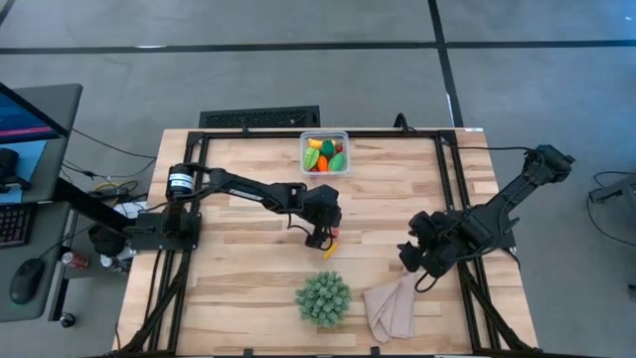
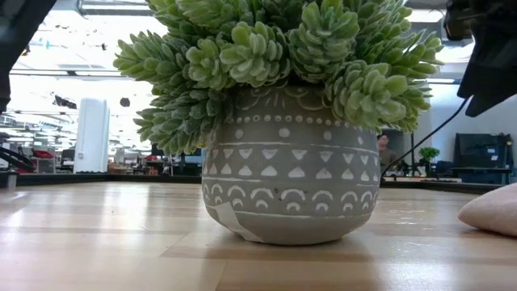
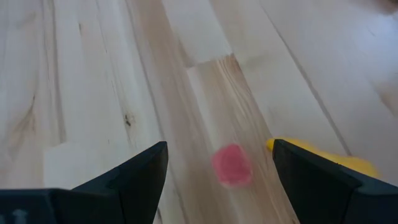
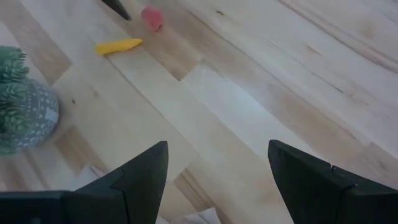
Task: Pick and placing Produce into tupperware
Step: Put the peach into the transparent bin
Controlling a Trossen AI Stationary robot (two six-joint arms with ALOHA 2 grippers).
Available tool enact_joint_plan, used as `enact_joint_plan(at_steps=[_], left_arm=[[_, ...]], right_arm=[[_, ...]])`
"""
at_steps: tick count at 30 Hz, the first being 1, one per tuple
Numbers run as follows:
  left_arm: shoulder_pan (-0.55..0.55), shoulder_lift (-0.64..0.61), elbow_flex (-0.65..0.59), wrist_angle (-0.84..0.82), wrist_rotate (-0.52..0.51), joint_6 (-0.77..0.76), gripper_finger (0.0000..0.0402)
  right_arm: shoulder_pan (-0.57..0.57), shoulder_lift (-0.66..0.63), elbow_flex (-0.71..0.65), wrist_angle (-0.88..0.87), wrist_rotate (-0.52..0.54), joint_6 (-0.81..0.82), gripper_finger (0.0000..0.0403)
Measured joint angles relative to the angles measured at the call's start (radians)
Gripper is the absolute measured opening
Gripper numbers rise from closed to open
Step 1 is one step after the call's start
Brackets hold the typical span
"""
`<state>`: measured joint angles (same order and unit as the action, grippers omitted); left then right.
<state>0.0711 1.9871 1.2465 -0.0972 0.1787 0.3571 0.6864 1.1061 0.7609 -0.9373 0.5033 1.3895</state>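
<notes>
Table (image 1: 248, 278): pale wooden planks, smooth, satin finish. Tupperware (image 1: 325, 136): clear glossy plastic. Plant (image 1: 323, 297): matt green spikes, faintly frosted; pot (image 2: 291, 182): rough grey stoneware look, white pattern. Cloth (image 1: 393, 306): beige, soft, matt.

The right tool (image 4: 217, 177) hangs open over bare wooden counter (image 4: 249, 93). Beyond it lie a yellow banana (image 4: 118, 45) and a red berry (image 4: 152, 17), near each other, and a potted plant (image 4: 22, 102).
</notes>
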Motion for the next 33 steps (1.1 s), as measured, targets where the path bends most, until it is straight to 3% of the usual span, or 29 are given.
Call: enact_joint_plan(at_steps=[22, 33], left_arm=[[0.003, 0.080, 0.000, 0.070, 0.018, -0.083, 0.0281], [0.003, 0.080, 0.000, 0.057, 0.021, -0.083, 0.0205]], right_arm=[[0.000, 0.000, 0.000, 0.037, -0.001, -0.002, 0.0270], [0.000, 0.000, 0.000, 0.038, 0.019, -0.002, 0.0270]])
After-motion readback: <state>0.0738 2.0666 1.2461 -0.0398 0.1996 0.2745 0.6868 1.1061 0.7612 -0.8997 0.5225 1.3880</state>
